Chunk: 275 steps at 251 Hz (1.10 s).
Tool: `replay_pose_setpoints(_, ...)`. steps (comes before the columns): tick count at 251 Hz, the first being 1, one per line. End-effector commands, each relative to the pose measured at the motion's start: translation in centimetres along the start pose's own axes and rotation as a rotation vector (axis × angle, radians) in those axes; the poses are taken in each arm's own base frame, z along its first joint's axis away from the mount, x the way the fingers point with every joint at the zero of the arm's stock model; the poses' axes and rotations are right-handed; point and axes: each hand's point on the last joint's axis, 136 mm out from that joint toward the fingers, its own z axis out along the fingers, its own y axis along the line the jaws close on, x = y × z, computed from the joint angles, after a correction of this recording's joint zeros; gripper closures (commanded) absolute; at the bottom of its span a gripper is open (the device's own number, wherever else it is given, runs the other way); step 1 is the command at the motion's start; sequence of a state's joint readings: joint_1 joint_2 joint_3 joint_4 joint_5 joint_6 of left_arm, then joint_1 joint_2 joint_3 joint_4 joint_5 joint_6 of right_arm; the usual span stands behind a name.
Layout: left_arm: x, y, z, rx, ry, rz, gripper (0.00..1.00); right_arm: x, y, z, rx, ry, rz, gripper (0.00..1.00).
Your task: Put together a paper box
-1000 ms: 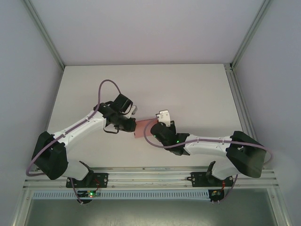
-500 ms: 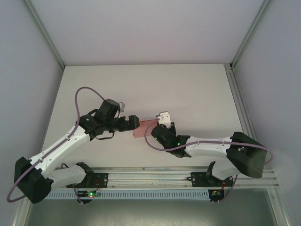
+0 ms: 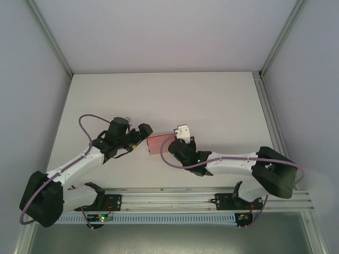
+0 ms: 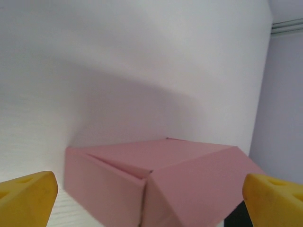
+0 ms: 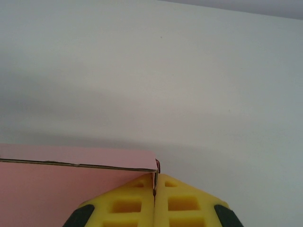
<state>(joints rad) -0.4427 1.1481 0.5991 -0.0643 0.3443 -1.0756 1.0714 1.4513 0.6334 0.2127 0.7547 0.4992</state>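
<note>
Centrally, paper box (image 3: 158, 144), right hand (image 5: 154, 187) pinching its edge, left hand (image 3: 140, 138) spread beside, white table (image 3: 212, 100) around

The table (image 3: 212, 100) is a white, matte, rectangular surface with metal rails (image 3: 269, 114) along its side edges. A pink paper box (image 3: 157, 143) appears to be held above its near half, roughly centred, casting a soft shadow on the surface.

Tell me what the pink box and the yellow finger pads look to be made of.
The paper box: thin matte pink card, by its sharp creases and thin raw edge. The yellow pads: probably soft matte foam or rubber, moulded with square pockets; the look leaves it open.
</note>
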Motion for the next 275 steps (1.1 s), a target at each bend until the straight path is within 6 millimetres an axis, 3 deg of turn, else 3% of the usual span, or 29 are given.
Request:
replay_pose_setpoints(1, 0.0, -0.6, 0.9, 0.063, 0.018, -0.023, 0.02, 6.9, -0.4, 0.0, -0.023, 0.231, -0.170, 1.00)
replay_pose_setpoints(30, 0.9, 0.4, 2.1, 0.049, 0.072, -0.028, 0.13, 6.0, 0.8, -0.2, -0.071, 0.224, -0.161, 1.00)
replay_pose_setpoints(61, 1.4, 1.9, 2.8, 0.014, 0.090, -0.040, 0.32, 4.0, 2.0, -1.0, -0.140, 0.185, -0.130, 0.89)
replay_pose_setpoints(74, 1.7, 2.8, 2.8, -0.027, 0.101, -0.038, 0.35, 2.9, 2.0, -1.4, -0.149, 0.157, -0.117, 0.84)
replay_pose_setpoints(140, 2.7, 5.6, 2.9, -0.091, 0.107, -0.045, 0.43, -1.4, 2.4, -3.2, -0.229, 0.063, -0.050, 0.42)
replay_pose_setpoints(186, 3.0, 6.2, 2.8, -0.096, 0.104, -0.036, 0.46, -4.6, 0.8, -4.3, -0.267, -0.026, 0.069, 0.08)
replay_pose_setpoints(201, 3.1, 6.4, 2.7, -0.098, 0.106, -0.026, 0.47, -5.3, -0.1, -4.1, -0.259, -0.052, 0.142, 0.02)
replay_pose_setpoints(246, 3.3, 6.6, 2.6, -0.106, 0.113, -0.006, 0.48, -5.8, -0.9, -1.7, -0.248, -0.038, 0.221, 0.03)
replay_pose_setpoints(275, 3.5, 6.5, 2.7, -0.098, 0.124, 0.010, 0.48, -2.6, -0.9, 1.0, -0.217, 0.104, 0.265, 0.16)
